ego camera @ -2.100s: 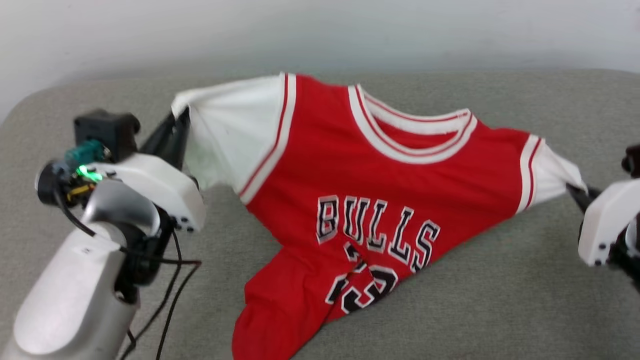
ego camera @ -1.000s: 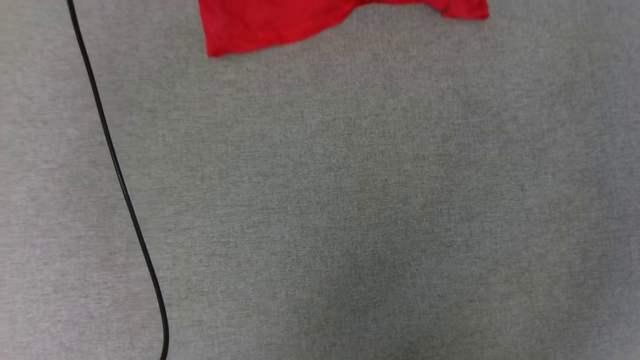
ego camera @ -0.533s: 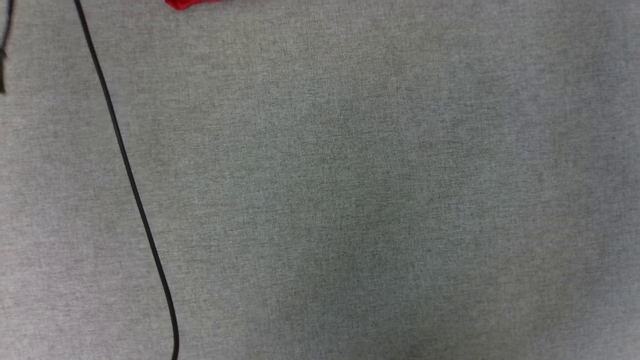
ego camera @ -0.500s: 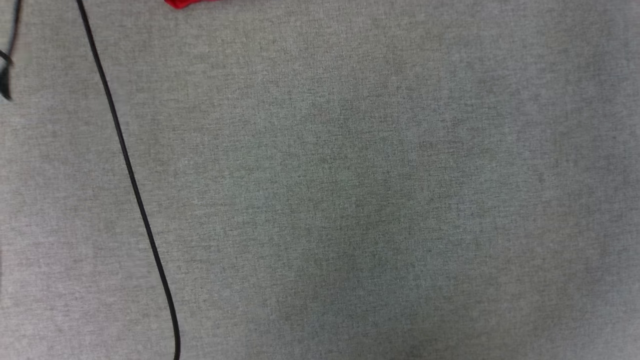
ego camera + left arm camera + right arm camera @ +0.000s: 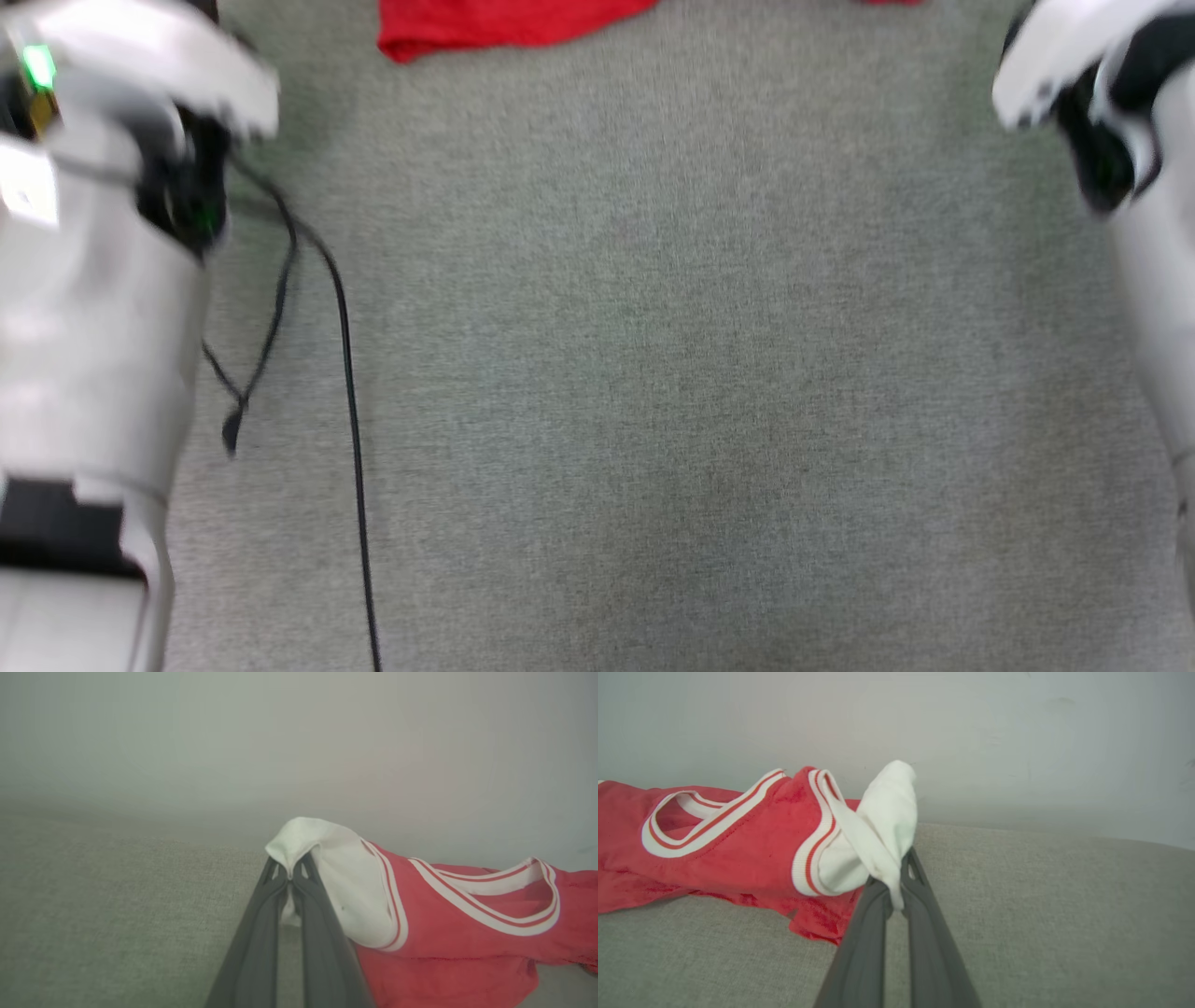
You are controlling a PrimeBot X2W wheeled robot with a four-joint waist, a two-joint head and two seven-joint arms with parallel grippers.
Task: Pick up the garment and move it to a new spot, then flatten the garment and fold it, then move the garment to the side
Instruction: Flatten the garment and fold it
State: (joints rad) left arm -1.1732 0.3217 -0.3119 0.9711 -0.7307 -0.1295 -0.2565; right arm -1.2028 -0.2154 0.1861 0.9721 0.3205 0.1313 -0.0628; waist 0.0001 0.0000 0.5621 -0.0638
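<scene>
The garment (image 5: 448, 933) is a red jersey with white sleeves edged in red stripes. My left gripper (image 5: 290, 877) is shut on the tip of one white sleeve (image 5: 327, 858). The other white sleeve (image 5: 882, 826) is pinched by my right gripper (image 5: 896, 882), which is shut on it. The red body (image 5: 719, 849) sags between the two grips onto the grey cushion. In the head view only the red hem (image 5: 504, 23) shows at the top edge, with the pale left arm (image 5: 84, 308) and right arm (image 5: 1158, 243) at the sides, blurred.
The grey fabric surface (image 5: 709, 373) spreads wide below the hem. A black cable (image 5: 350, 373) hangs from the left arm across it. A pale wall (image 5: 1017, 742) rises right behind the cushion.
The head camera has swung down from the whole jersey to the bare cushion, then lifted slightly; the hem shows again at the top. Both arms have come into the head view.
</scene>
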